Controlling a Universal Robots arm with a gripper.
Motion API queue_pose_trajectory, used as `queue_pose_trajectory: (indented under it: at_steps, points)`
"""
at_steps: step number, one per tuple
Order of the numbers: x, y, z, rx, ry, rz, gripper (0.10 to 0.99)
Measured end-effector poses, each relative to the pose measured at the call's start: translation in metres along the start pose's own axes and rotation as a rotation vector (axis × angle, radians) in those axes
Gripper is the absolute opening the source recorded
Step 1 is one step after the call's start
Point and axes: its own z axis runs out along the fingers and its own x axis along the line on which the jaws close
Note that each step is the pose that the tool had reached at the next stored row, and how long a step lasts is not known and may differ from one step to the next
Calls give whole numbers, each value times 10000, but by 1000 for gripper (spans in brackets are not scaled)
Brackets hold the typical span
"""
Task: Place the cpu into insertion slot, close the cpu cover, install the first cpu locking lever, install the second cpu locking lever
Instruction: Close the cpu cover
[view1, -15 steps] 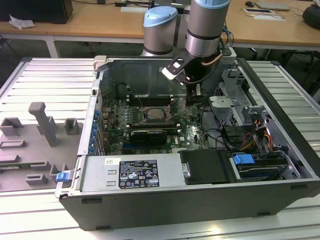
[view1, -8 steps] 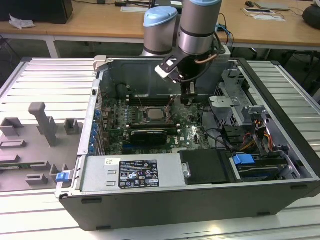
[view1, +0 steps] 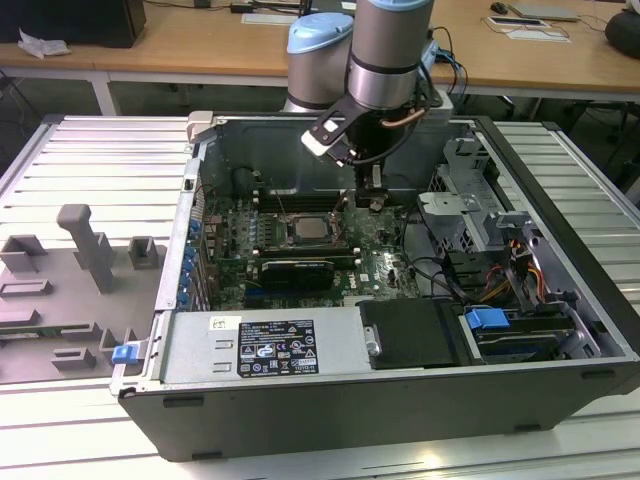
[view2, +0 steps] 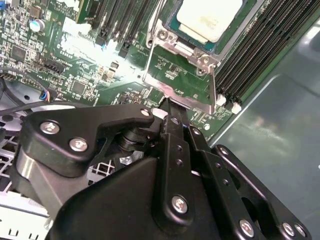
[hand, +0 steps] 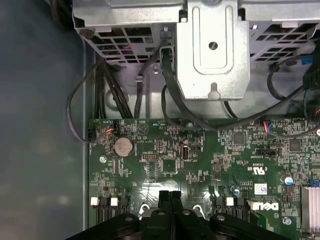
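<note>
Now, gripper (view1: 372, 200): the fingertips are pressed together in both wrist views (view2: 169, 106) (hand: 170, 196), and nothing shows between them.
Chip (view1: 308, 228): it lies flat in the socket (view1: 290, 242) with its pale top uncovered, well inside the open case (view1: 330, 420).
Chip edges: in the second wrist view the chip (view2: 210, 17) sits square within the socket's metal rim (view2: 167, 37).
Cover (view2: 190, 97): the frame is swung off the socket toward the gripper, and green board shows through its cut-out. How steeply it tilts cannot be told.
Contact: the fingertips sit right at the cover's free edge. Whether they touch it or are just beside it cannot be told.
Memory slots (view2: 260, 45): long black rows run close along one side of the socket.
Case wall (view2: 285, 100): a plain grey panel stands just beyond those slots.
Drive cage (hand: 212, 50): a metal box stands near the gripper, on the exterior view's right (view1: 460, 200).
Cables (hand: 120, 95): dark loops hang between the cage and the board's edge.
Board (hand: 200, 165): low parts and a round battery (hand: 123, 146) lie on it near the fingers.
Open room: the space above the socket is free, bounded by the cage on one side.
Table (view1: 90, 170): ribbed metal with grey blocks (view1: 85, 245), well apart from the gripper.
</note>
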Motion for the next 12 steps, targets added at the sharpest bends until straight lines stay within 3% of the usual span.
queue_pose_trajectory:
  at_steps: [2,6,12]
  points:
    - [0,-16,-1,0,0,0,106]
    - [-2,-118,-5,0,0,0,106]
    - [-2,-159,-7,0,0,0,106]
